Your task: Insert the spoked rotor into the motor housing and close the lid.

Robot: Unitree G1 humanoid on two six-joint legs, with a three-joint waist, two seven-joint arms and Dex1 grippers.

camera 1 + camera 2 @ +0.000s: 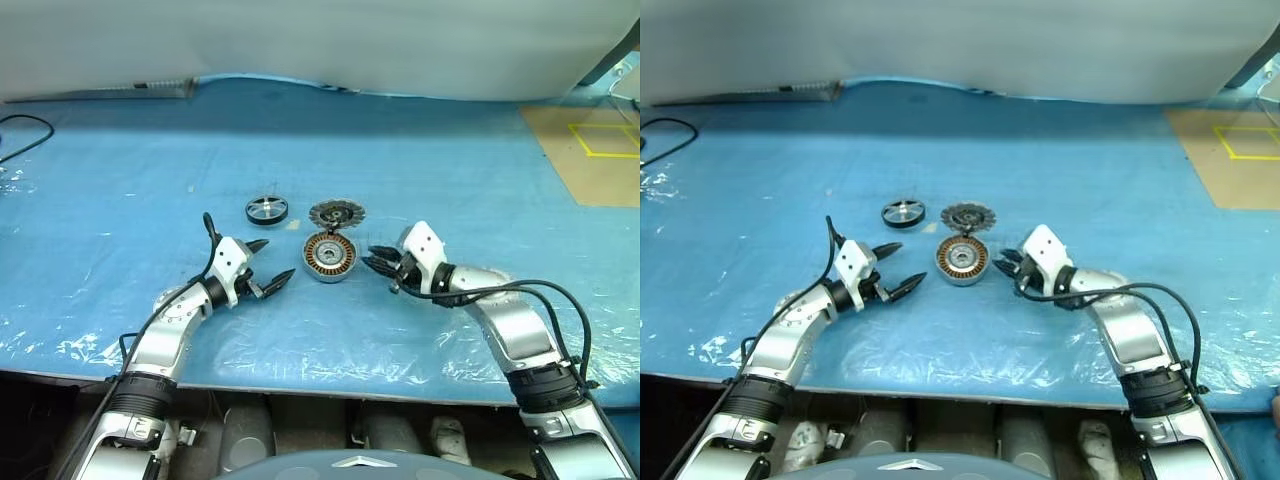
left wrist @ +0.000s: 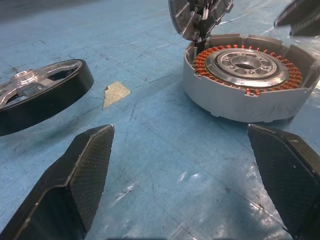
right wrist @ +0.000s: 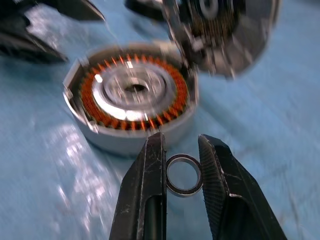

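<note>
While the crinkled blue plastic sheet [image 1: 420, 150] shines with glare, the motor housing [image 1: 330, 257] sits on it between the two grippers, a short grey ring with copper-orange windings around a pale metal centre. Its toothed silver lid [image 1: 337, 213] stands tilted up at its far edge, and the spoked rotor [image 1: 267, 210], black-rimmed with silver spokes, lies flat just left of that. Jaws spread wide, the left gripper [image 1: 270, 265] holds nothing, whereas the right gripper [image 3: 182, 150] pinches a small metal ring [image 3: 184, 174] between its textured black fingers.
</note>
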